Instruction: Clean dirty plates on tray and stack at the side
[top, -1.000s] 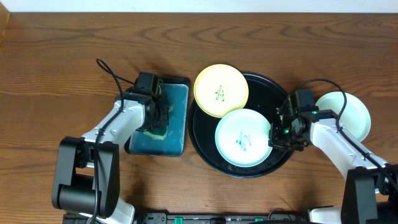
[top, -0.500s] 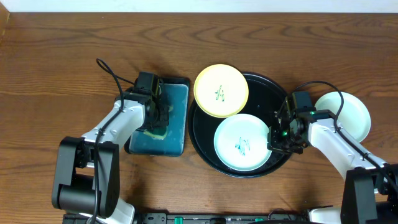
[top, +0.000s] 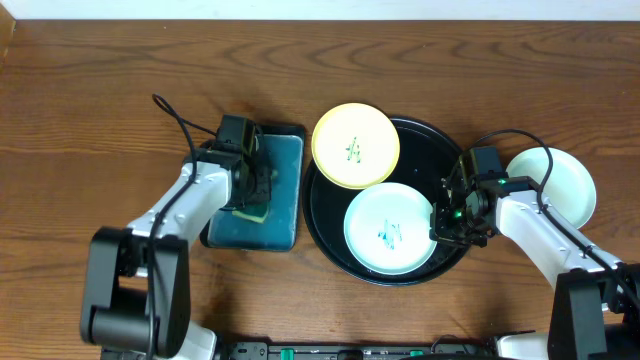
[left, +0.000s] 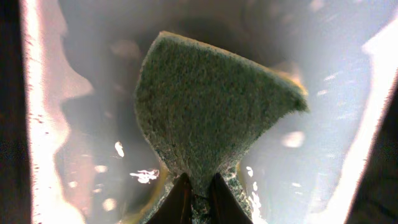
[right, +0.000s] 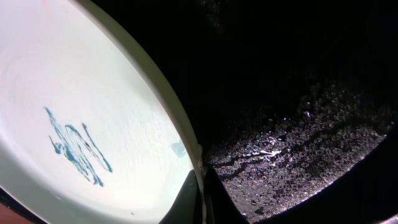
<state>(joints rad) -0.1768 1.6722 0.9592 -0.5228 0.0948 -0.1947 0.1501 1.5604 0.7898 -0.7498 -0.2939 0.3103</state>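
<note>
Clamping the mint plate (top: 390, 228) by its rim inside the black tray (top: 425, 150) is the right gripper (top: 445, 228); left of the tray, left gripper (top: 250, 198) pinches a sponge (left: 205, 112).

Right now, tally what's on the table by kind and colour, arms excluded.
Yellow plate: 1
Mint plate: 2
Black round tray: 1
Teal tray: 1
Sponge: 1
Total: 6
</note>
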